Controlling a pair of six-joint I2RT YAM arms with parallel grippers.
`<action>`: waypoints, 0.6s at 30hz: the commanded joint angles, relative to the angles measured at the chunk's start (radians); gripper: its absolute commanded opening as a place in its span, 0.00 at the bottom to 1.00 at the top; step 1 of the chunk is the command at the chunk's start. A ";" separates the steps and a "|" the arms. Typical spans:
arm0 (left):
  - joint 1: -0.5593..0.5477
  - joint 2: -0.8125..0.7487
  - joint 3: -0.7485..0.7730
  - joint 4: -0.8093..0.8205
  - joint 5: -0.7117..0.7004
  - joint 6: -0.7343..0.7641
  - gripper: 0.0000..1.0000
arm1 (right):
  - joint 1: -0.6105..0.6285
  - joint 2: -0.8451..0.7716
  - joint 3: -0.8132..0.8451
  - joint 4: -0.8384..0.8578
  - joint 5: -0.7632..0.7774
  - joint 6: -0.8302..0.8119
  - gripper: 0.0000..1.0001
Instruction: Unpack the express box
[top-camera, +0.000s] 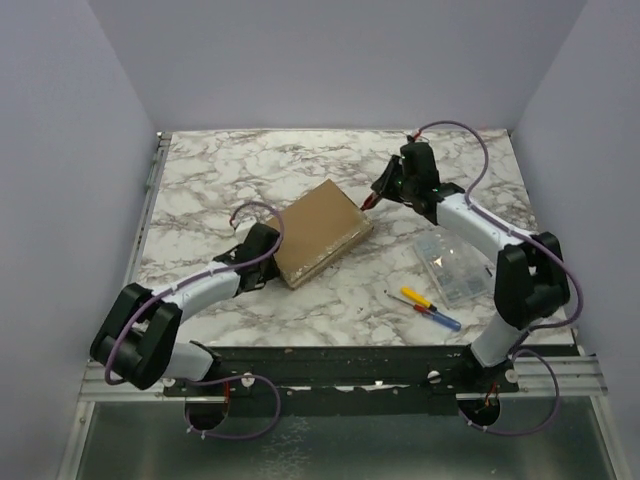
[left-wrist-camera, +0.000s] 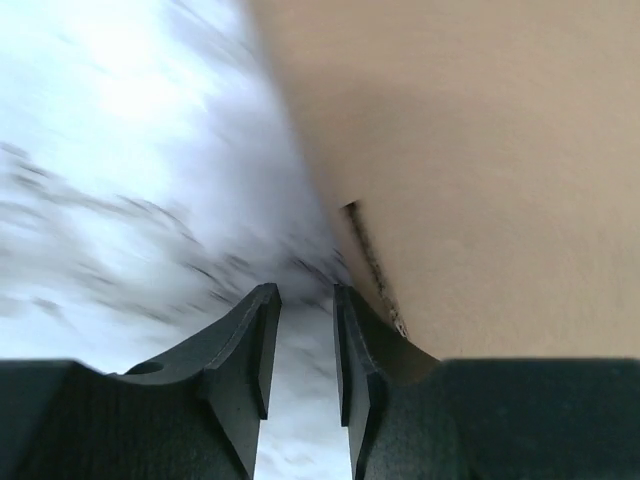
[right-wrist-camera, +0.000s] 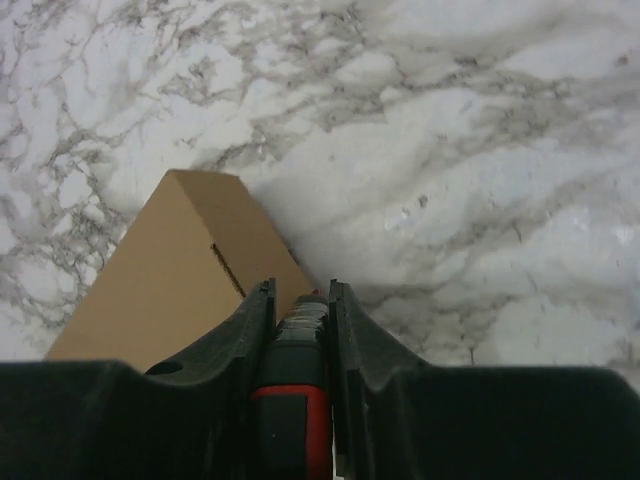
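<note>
Top external view: the express box (top-camera: 320, 230) lies flat mid-surface (top-camera: 200, 170), turned cornerwise. Your right hand (right-wrist-camera: 300, 292) is clamped on a red-and-black tool (right-wrist-camera: 292, 400) at the box's far corner. Your left hand (left-wrist-camera: 305, 300), jaws narrowly apart and empty, sits just beside its near edge. Nothing pins the box, so a push from the tool would likely skid it. Bare marble lies beyond; the clear case (top-camera: 452, 265) crowds your right.

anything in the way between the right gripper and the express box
Nothing visible does. The right gripper is right by a corner of the express box, and the red-and-black tool it grips points that way. The clear case lies off to the side, nearer the arm's base.
</note>
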 joint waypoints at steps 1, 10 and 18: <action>0.165 0.072 0.138 0.029 -0.080 0.092 0.37 | 0.074 -0.197 -0.251 0.006 -0.173 0.247 0.00; 0.362 0.194 0.417 -0.098 -0.097 0.236 0.55 | 0.141 -0.623 -0.585 -0.177 0.089 0.247 0.00; 0.413 -0.084 0.308 -0.191 0.249 0.168 0.72 | 0.141 -0.773 -0.507 -0.288 0.237 0.041 0.00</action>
